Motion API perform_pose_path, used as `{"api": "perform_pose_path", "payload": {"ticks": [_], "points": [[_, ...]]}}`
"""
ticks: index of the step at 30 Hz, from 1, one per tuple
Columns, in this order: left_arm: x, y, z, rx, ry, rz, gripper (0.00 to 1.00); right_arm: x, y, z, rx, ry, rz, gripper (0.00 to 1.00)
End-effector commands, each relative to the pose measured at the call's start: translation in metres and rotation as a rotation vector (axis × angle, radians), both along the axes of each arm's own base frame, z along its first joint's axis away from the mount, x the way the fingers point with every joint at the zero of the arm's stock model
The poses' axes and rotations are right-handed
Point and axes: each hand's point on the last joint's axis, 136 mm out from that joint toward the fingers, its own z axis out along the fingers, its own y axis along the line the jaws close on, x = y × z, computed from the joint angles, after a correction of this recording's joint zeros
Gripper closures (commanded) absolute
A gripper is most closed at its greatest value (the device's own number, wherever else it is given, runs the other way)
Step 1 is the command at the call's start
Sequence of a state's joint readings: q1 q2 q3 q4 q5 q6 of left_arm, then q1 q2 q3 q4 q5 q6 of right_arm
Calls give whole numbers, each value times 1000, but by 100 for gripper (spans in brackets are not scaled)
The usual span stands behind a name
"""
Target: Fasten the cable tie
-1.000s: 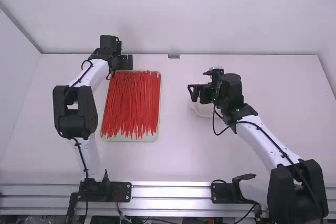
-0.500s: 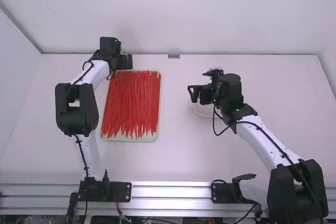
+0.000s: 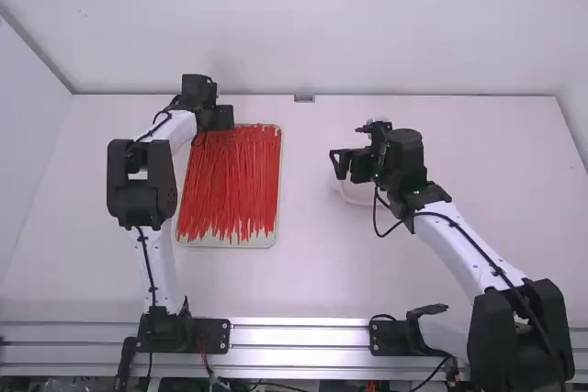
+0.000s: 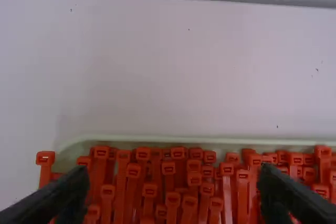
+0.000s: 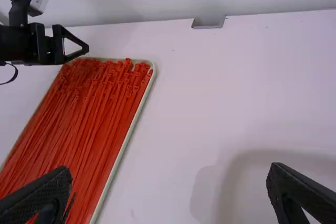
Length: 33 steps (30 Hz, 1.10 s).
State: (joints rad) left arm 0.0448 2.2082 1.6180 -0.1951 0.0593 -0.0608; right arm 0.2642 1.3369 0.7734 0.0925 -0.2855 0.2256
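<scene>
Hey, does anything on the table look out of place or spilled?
Mostly tidy: the red cable ties lie bundled in the tray. One tie head strays sideways from the bundle at the tray's far corner, apparently past the rim.

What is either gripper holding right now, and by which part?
Nothing. The left gripper is open above the head end of the red cable ties in the tray; the right gripper is open over the table.

Left pincer [image 3: 209,122] hangs over the far end of the tray [image 3: 225,243] of red cable ties [image 3: 230,181]; right pincer [image 3: 352,163] well apart.
</scene>
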Motion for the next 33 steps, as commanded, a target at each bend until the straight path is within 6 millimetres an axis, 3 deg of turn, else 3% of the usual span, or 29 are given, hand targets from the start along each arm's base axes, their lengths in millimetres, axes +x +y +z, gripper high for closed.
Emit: {"api": "perform_pose_path", "payload": {"ticks": [1,5,12,26,33], "points": [[-5,-5,-22,-12,42,-10,28,4,0,19,7,-41,1,1],[-5,-5,-26,-13,49,-10,43,3,1,17,-2,-39,9,1],[-9,-9,-37,-33,77,-24,51,2,1,16,-5,-31,10,2],[-15,-9,-48,-33,95,-23,76,1,1,15,-5,-27,11,1],[-19,-9,-53,-36,101,-13,78,0,0,12,-10,-13,10,1]]}}
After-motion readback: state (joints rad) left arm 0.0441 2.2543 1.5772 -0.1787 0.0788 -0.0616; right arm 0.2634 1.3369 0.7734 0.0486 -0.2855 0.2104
